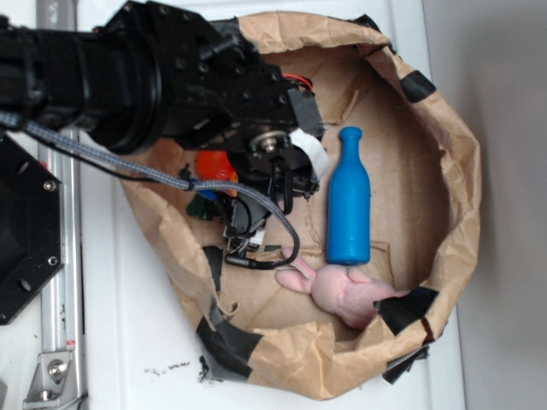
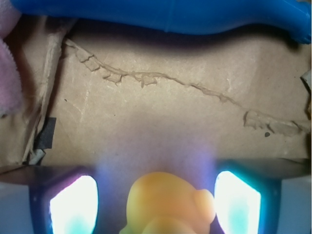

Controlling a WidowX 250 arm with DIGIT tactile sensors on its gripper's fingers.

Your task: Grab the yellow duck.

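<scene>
Yellow duck (image 2: 168,202), smooth rounded rubber, sits btwn gripper (image 2: 156,207) fingers; grasp can't be confirmed. Creased cardboard (image 2: 161,122) below.

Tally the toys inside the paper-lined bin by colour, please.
Yellow: 1, the yellow duck, between the end effector fingers
Blue: 1, the bottle
Pink: 1, the plush bunny
Orange: 1, partly hidden under the arm
Green: 1, near the arm
Total: at least 5
</scene>
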